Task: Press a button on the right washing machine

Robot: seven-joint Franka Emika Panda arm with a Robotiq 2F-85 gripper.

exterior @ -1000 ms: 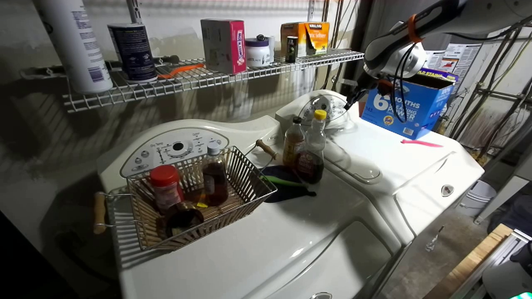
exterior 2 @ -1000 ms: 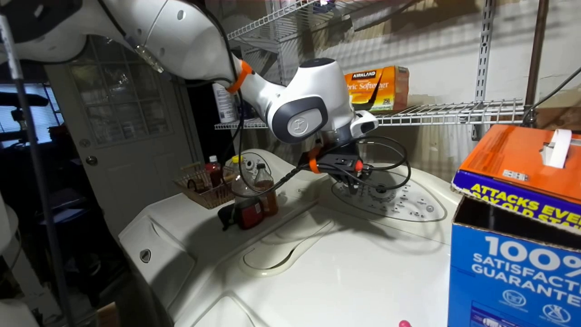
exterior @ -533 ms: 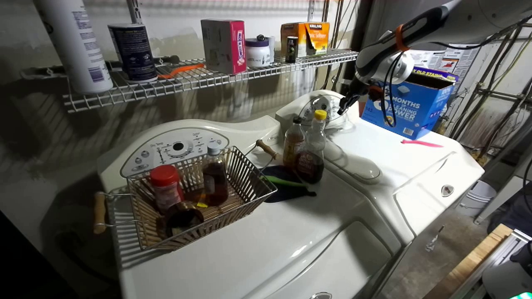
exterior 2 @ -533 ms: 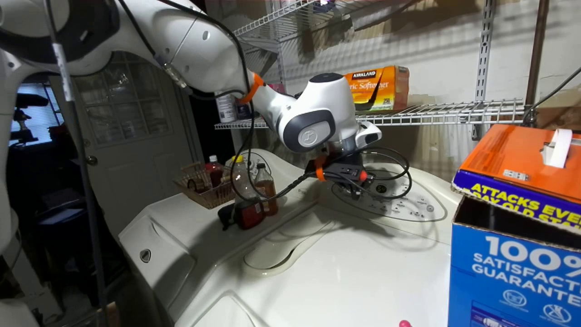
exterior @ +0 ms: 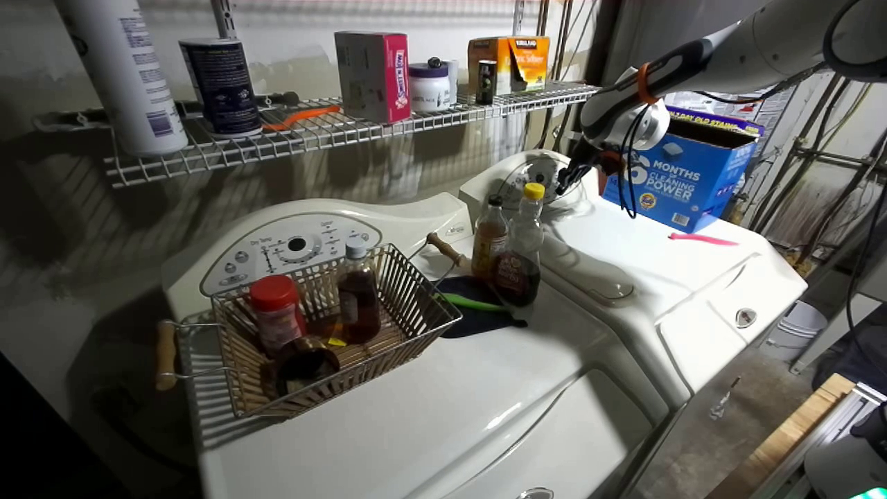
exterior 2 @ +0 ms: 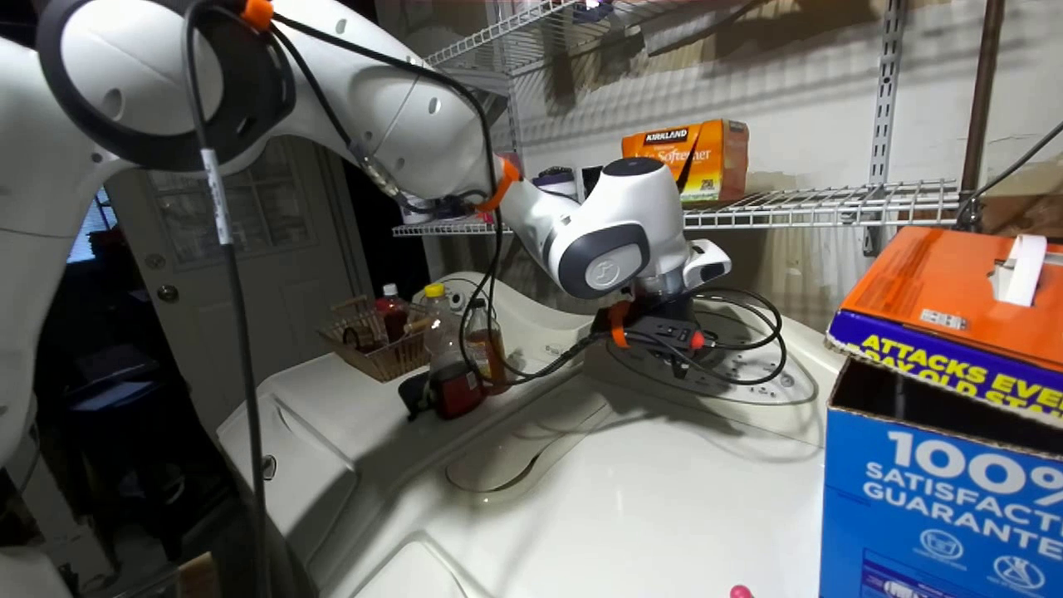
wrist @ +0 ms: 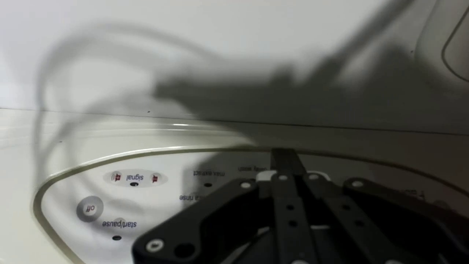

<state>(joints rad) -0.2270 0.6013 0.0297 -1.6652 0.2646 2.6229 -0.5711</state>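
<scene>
Currently one clenched tool (wrist: 288, 158) faces one console (wrist: 154, 200) of the right washing machine (exterior: 655, 263), one blue box (exterior: 693, 177) atop.

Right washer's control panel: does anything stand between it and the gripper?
Nothing visible does: in the wrist view the gripper is directly in front of the control panel. The yellow-capped bottle stands aside, on the neighbouring machine.

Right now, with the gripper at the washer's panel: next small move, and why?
I'd probably ease the shut gripper toward the off button, without pressing yet: in the wrist view its tip overlaps the border of the control panel, while that button sits clear of it, toward the picture's left. Contact is unclear.
</scene>
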